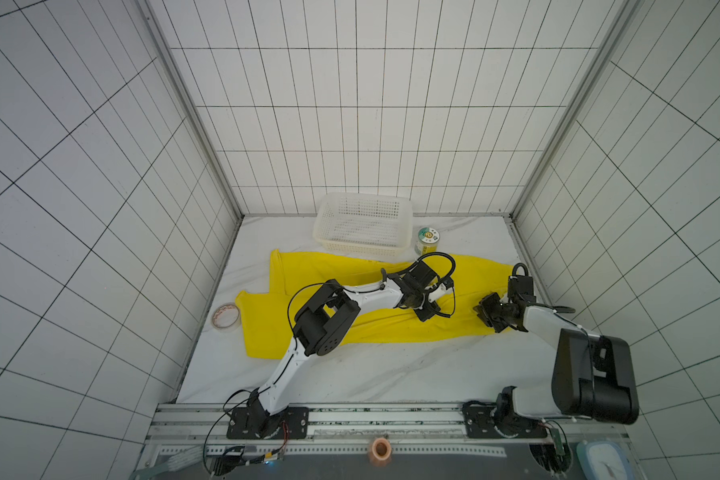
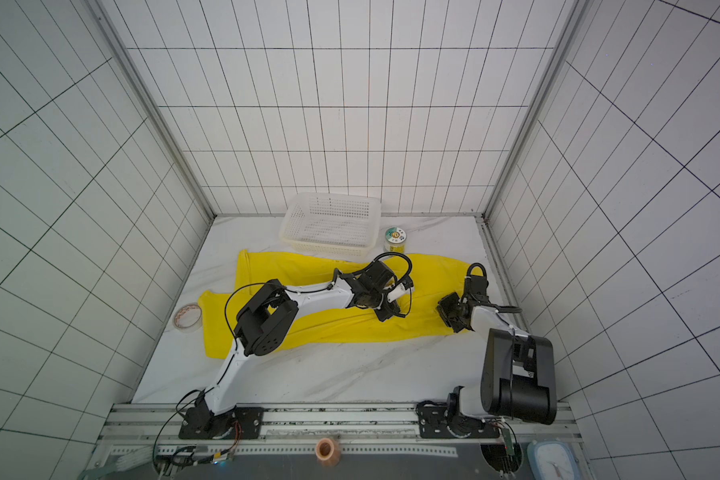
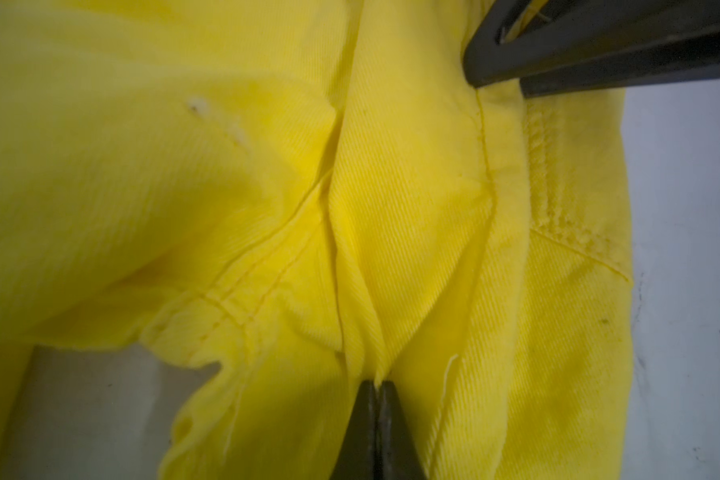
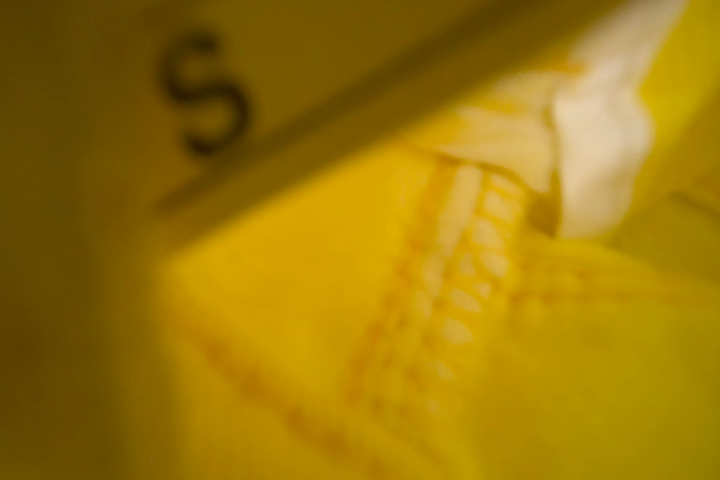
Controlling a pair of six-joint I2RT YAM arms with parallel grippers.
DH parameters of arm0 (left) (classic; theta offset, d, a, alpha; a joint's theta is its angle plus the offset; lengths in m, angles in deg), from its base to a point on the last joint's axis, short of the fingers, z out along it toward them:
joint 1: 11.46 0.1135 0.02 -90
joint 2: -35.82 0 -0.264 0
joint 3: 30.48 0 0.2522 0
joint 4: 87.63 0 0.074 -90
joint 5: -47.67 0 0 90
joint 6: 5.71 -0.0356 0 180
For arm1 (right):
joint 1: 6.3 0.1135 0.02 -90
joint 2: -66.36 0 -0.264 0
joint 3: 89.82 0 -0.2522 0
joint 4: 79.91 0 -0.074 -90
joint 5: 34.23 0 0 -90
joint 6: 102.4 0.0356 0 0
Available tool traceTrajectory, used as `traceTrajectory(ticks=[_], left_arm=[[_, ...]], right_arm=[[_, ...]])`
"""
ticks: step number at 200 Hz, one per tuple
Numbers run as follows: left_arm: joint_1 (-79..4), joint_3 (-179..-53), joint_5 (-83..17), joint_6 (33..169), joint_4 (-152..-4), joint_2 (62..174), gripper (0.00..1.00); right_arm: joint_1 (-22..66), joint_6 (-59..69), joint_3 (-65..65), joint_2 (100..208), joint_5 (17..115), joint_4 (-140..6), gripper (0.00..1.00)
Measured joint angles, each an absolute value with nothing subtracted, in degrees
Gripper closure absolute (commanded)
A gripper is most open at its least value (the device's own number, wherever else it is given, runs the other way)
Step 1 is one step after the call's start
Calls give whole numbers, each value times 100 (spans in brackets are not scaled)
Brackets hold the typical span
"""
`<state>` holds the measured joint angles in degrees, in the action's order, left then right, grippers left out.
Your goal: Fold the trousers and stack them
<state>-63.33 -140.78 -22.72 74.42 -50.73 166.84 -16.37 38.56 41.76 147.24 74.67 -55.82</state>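
The bright yellow trousers [image 1: 375, 328] [image 2: 337, 328] lie spread across the white table, legs to the left and waist to the right. My left gripper [image 1: 427, 311] [image 2: 385, 312] is down on the cloth near the middle. In the left wrist view it [image 3: 377, 384] is shut on a pinched ridge of the trousers [image 3: 412, 187]. My right gripper [image 1: 486, 314] [image 2: 446, 311] sits at the waist end. Its dark fingers [image 3: 599, 50] stand almost together on the waist edge. The right wrist view is filled with blurred yellow cloth [image 4: 308, 311], and its own jaws are hidden.
A white perforated basket [image 1: 364, 222] [image 2: 331, 222] stands at the back, touching the trousers' far edge. A small green-labelled jar [image 1: 427, 241] is right of it. A tape roll [image 1: 226, 316] lies by the left wall. Bare marble table [image 1: 391, 374] lies in front of the cloth.
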Motion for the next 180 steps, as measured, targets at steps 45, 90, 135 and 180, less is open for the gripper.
traceTrajectory(ticks=[45,90,135,180], left_arm=[[-6327,-14078,-2219,7434,-4933,16625,100],[-6169,-14019,-1758,7580,-4647,16171,99],[-5881,-13700,-1089,7672,-4527,15399,90],[-5809,-13588,-728,7613,-4282,15309,84]], right_arm=[[-1637,3749,4155,14236,7342,-5165,96],[-1639,3734,4155,13279,7305,-4389,95],[-1646,3688,4155,12575,7495,-3574,90],[-1650,3598,4155,12186,7506,-2653,92]])
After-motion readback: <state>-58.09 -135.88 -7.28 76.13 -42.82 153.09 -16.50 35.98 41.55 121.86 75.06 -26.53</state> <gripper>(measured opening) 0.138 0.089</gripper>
